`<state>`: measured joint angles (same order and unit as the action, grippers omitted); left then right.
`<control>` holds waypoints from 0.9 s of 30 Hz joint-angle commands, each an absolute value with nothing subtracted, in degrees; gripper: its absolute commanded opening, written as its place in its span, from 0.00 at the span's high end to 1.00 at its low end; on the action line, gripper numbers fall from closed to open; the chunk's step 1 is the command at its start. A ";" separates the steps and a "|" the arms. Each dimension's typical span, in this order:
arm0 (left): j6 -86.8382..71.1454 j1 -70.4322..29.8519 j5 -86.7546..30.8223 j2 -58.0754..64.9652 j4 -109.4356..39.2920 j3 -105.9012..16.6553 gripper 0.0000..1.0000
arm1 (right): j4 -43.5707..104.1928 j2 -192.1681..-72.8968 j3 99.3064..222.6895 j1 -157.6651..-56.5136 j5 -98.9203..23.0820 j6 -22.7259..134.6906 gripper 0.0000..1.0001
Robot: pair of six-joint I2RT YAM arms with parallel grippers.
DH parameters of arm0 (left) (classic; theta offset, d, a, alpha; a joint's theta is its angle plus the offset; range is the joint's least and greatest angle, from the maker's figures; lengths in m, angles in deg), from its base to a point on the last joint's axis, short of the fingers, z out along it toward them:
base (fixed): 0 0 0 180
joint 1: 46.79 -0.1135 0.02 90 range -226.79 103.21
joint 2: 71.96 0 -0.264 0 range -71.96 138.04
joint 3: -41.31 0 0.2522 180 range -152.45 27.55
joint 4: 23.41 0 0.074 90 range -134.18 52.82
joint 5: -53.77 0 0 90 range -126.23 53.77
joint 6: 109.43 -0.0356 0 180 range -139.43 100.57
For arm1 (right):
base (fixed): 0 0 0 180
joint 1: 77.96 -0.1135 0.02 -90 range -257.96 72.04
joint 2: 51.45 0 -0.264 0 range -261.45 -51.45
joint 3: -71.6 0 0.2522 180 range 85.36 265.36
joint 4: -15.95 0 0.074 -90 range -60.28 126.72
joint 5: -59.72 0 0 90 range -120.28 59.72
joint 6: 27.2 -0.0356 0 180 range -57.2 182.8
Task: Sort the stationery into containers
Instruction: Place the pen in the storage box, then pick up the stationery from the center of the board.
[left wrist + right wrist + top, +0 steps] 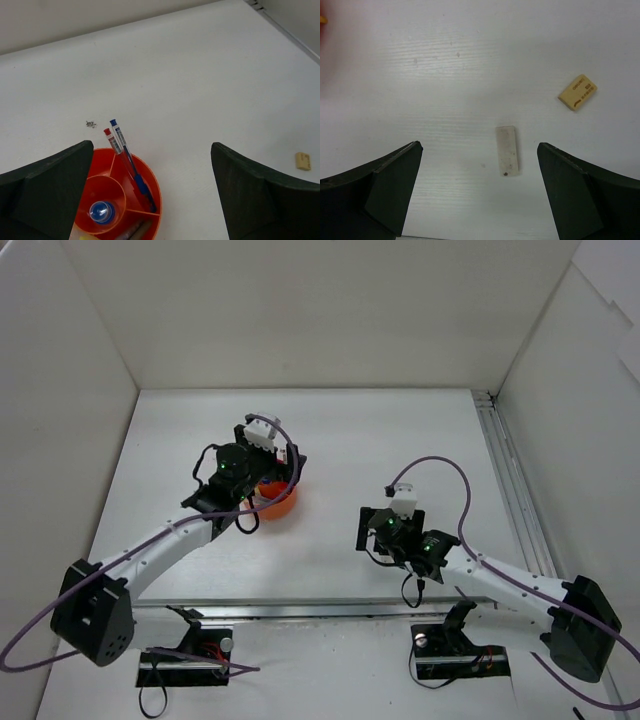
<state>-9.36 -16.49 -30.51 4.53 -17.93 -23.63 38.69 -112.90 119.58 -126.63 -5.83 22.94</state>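
Item: pale eraser block point(507, 150), lying flat and loose on the white bench point(445, 75), not yet sorted. Position: just ahead of the right pincer point(480, 145), between its two fingers and a little right of their midline, touching neither. Long axis: near to far, so the fingers flank its narrow width; judged to call for a straight descent with a slight shift right and no wrist turn. Right pincer: spread wide, empty. Companion item: beige eraser point(577, 92) with a printed face, farther and to the right, lying askew, well apart from the pale block and outside the finger span. Destination: orange-red divided bowl point(102, 162), to the left and far of the right pincer, beneath the left pincer point(152, 145). Left pincer: spread wide, empty, above the bowl. Bowl contents visible: red pen point(114, 145) and blue pen point(140, 182) leaning together in one outer compartment, ends past the far rim; blue-capped marker point(101, 211) upright in the centre cup; further pieces in the near compartment, unclear. Nearer arm for both erasers: the right.
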 commanded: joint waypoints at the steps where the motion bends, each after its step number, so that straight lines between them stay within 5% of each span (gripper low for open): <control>1: -6.69 -14.89 -29.90 -3.38 -17.83 -23.70 0.01 | 40.35 -113.41 117.98 -125.87 -5.67 18.42 0.02; 12: -1.15 -14.36 -26.47 -18.78 -18.45 -12.18 0.01 | 40.53 -120.35 117.62 -125.07 -4.09 15.86 0.05; 21: 0.52 -13.30 -24.54 -19.93 -21.18 -11.91 0.00 | 38.16 -127.47 118.41 -123.14 -5.40 16.30 0.15; 23: 0.70 -13.30 -24.19 -19.75 -21.36 -12.00 0.01 | 34.93 -127.92 117.62 -122.26 -8.46 17.26 0.21; 27: 0.88 -13.30 -24.36 -19.84 -21.36 -12.00 0.01 | 28.15 -126.60 114.90 -120.33 -15.67 19.73 0.62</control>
